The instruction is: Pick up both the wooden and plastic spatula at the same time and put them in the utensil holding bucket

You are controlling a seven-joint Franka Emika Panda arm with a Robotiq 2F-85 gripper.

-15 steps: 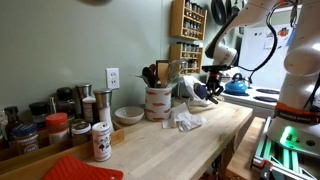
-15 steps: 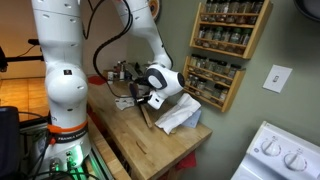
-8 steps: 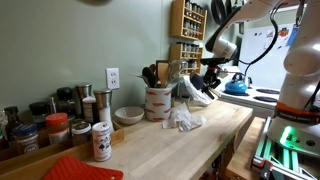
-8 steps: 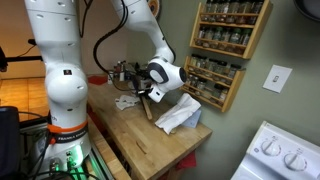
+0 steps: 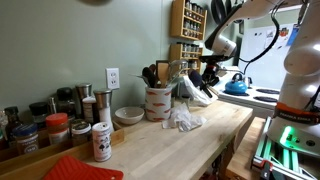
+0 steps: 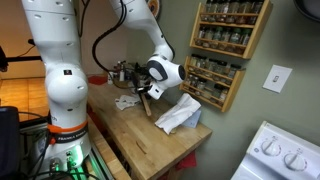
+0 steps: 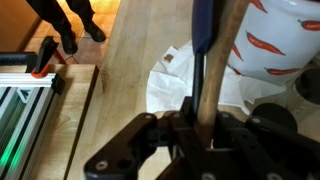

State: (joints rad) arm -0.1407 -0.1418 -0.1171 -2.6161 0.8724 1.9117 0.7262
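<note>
My gripper (image 7: 200,128) is shut on two handles at once: a wooden spatula (image 7: 214,70) and a dark blue plastic spatula (image 7: 203,35), both running up away from the jaws in the wrist view. In an exterior view the gripper (image 5: 207,82) hangs above the counter to the right of the utensil holding bucket (image 5: 158,102), a white crock with red chili prints holding several utensils. The bucket's side also shows in the wrist view (image 7: 275,40). In an exterior view the gripper (image 6: 150,88) holds the spatulas tilted above the wood.
A crumpled white cloth (image 5: 183,119) lies on the wooden counter (image 5: 190,150) below the gripper; it shows in the wrist view (image 7: 170,85) too. A bowl (image 5: 128,115), spice jars (image 5: 60,128), a red pot holder (image 5: 80,168), a wall spice rack (image 6: 228,50) and a blue kettle (image 5: 236,86) stand around.
The gripper with both spatulas has risen off the counter and shifted slightly toward the bucket.
</note>
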